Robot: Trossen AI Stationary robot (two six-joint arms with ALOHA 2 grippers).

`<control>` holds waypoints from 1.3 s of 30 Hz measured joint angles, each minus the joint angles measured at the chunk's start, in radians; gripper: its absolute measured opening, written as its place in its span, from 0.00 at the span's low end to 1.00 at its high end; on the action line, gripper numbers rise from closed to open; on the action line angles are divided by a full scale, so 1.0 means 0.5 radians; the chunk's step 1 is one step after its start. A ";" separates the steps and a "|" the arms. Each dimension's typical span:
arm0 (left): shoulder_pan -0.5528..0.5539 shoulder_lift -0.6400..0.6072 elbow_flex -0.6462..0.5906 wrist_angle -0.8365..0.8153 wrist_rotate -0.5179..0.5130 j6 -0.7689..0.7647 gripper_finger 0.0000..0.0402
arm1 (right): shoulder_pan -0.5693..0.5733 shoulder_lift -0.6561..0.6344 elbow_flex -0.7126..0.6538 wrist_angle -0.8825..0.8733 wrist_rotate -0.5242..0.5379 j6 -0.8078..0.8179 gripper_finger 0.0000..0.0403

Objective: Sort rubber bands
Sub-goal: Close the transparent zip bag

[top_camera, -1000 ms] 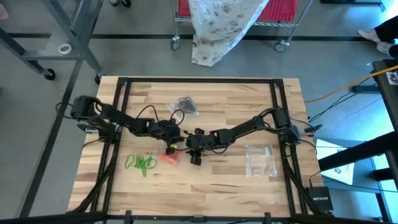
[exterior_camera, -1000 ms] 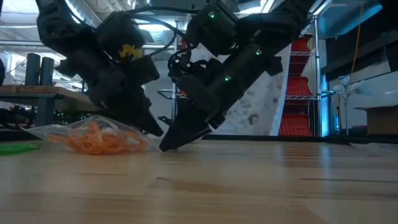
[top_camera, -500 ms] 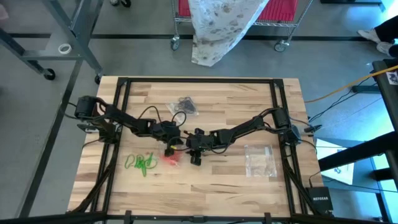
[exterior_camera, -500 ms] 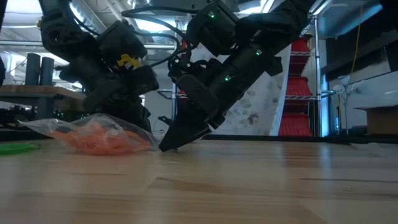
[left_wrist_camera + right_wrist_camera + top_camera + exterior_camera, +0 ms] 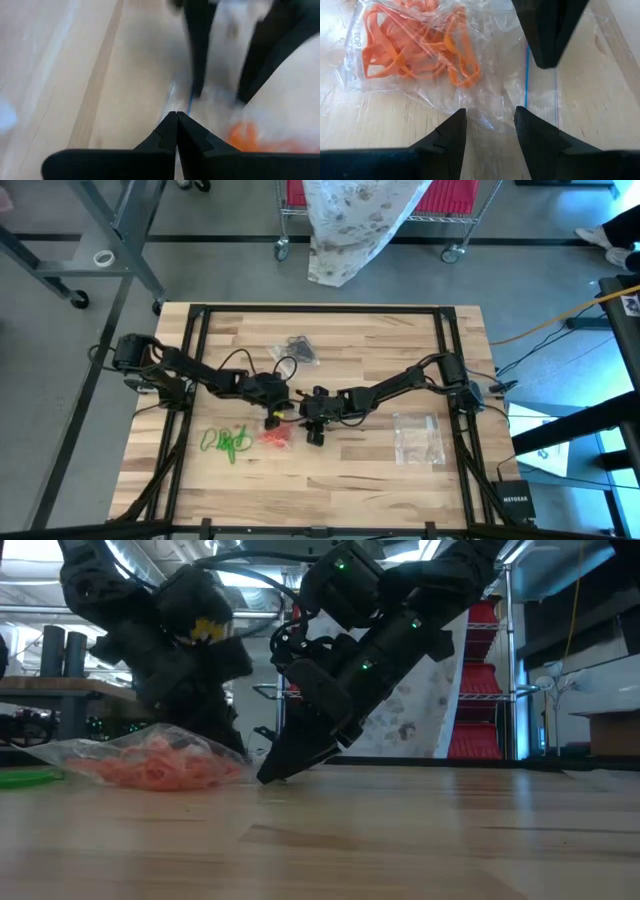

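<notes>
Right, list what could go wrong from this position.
1. The left gripper is shut but empty, just over the clear bag of orange bands; thin plastic may slip free.
2. The right gripper has open fingers pressing the bag's mouth; a lift could tear it or spill bands.
3. Both grippers are close together and could collide.

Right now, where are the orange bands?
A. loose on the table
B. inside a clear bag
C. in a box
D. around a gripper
B: the right wrist view shows the orange bands sealed under the crinkled clear bag lying on the table.
</notes>
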 joint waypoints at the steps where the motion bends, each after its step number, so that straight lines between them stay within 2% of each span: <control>1: -0.003 -0.002 0.002 0.050 0.002 -0.017 0.00 | 0.000 0.000 0.000 0.000 -0.001 0.001 0.41; 17: -0.037 0.028 0.003 0.063 0.048 0.039 0.00 | 0.000 0.000 -0.002 -0.004 -0.001 0.004 0.41; 21: -0.037 0.028 0.003 -0.025 0.047 0.089 0.00 | 0.000 0.000 -0.002 -0.004 -0.001 0.005 0.41; 29: -0.036 0.028 0.002 -0.086 -0.050 0.124 0.00 | 0.000 0.000 -0.002 -0.003 -0.001 0.005 0.41; 39: -0.035 0.025 -0.006 -0.114 -0.054 0.110 0.00 | -0.001 -0.084 -0.015 -0.075 -0.013 0.004 0.41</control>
